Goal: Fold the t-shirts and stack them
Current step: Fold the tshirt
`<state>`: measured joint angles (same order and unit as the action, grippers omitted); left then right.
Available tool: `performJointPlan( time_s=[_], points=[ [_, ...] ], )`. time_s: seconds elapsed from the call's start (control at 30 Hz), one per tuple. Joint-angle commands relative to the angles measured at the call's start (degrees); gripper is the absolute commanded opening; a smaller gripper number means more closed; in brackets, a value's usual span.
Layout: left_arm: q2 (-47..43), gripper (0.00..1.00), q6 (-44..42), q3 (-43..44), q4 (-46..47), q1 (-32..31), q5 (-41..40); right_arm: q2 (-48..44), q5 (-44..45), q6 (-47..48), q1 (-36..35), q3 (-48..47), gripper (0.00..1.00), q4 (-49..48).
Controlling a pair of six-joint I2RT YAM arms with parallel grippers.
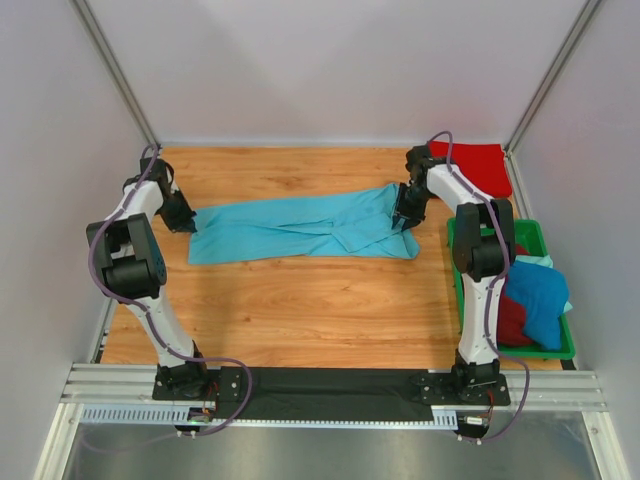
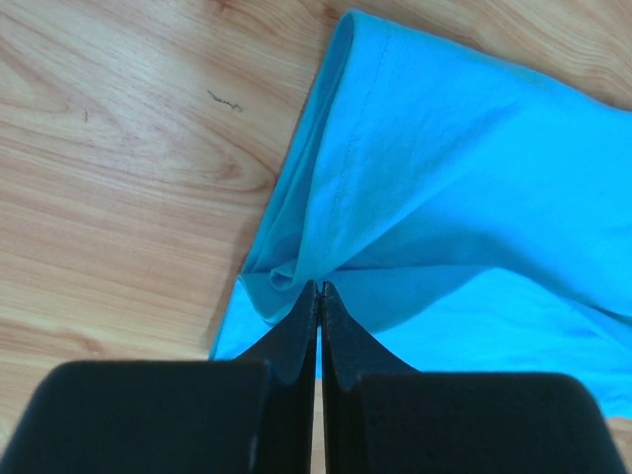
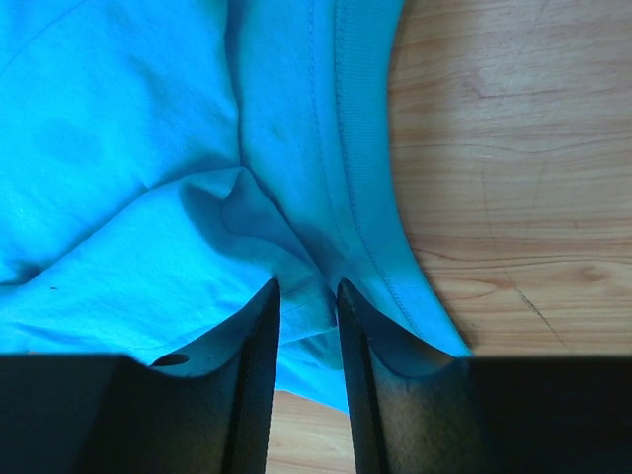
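A light turquoise t-shirt (image 1: 300, 228) lies stretched in a long band across the middle of the wooden table. My left gripper (image 1: 185, 218) is at its left end, jaws pressed together on a pinch of the hem (image 2: 319, 286). At the band's right end my right gripper (image 1: 405, 222) stands over the cloth with its fingers apart (image 3: 308, 284). A fold of the turquoise t-shirt (image 3: 148, 148) sits in the gap between them. A bright red t-shirt (image 1: 475, 165) lies flat at the back right corner.
A green plastic tray (image 1: 535, 235) stands along the right edge, holding a deeper blue shirt (image 1: 535, 295) and a dark red one (image 1: 510, 320). Grey walls close in the table on three sides. Bare wood (image 1: 300, 310) shows in front of the turquoise shirt.
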<state>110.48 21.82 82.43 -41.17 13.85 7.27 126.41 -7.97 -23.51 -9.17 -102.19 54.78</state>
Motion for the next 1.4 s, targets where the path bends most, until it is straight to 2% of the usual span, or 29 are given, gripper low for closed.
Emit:
performJointPlan(
  time_s=[0.0,0.07,0.17,0.3,0.43,0.57,0.77,0.97,1.07,1.17,1.37],
  points=[
    [-2.2,0.00,0.2,2.0,-1.0,-0.1,-0.1,0.2,-0.9,0.4,0.3,0.1,0.31,-1.7],
    [-2.3,0.00,0.0,2.5,-1.4,-0.1,-0.3,0.2,-0.9,0.3,0.3,0.1,0.30,-1.8],
    [-2.5,0.00,-0.2,2.7,-1.8,-0.1,-0.4,0.2,-0.6,0.1,0.3,0.1,0.22,-1.8],
    [-3.4,0.00,-0.1,2.7,-2.8,0.0,-0.9,-0.9,-0.7,-0.7,0.2,-1.4,0.00,-0.6],
    [-5.0,0.00,0.7,2.3,-4.6,-0.2,-2.2,-5.4,-0.6,-2.7,0.0,-4.2,0.00,5.8],
    [-7.9,0.00,1.6,0.5,-5.9,-0.4,-3.1,-14.5,-1.3,-6.2,-1.4,-1.0,0.00,10.3],
    [-14.6,0.00,5.4,-8.2,-7.8,-0.8,-7.3,-31.0,-3.3,-12.1,-3.9,17.0,0.00,11.5],
    [-20.5,0.00,11.2,-18.3,-11.7,-0.8,-17.4,-45.7,-3.3,-14.5,-5.6,33.5,0.00,10.3],
    [-23.1,0.00,14.6,-21.8,-12.4,-0.7,-21.0,-49.9,-4.3,-15.8,-6.3,42.8,0.00,7.7],
    [-23.6,0.00,15.7,-23.6,-12.2,-0.8,-21.3,-52.7,-4.2,-15.8,-6.2,49.1,0.00,4.4],
    [-21.8,0.00,16.8,-24.2,-12.4,-0.8,-21.4,-50.7,-2.7,-12.1,-6.2,53.9,0.03,-0.2]
  ],
)
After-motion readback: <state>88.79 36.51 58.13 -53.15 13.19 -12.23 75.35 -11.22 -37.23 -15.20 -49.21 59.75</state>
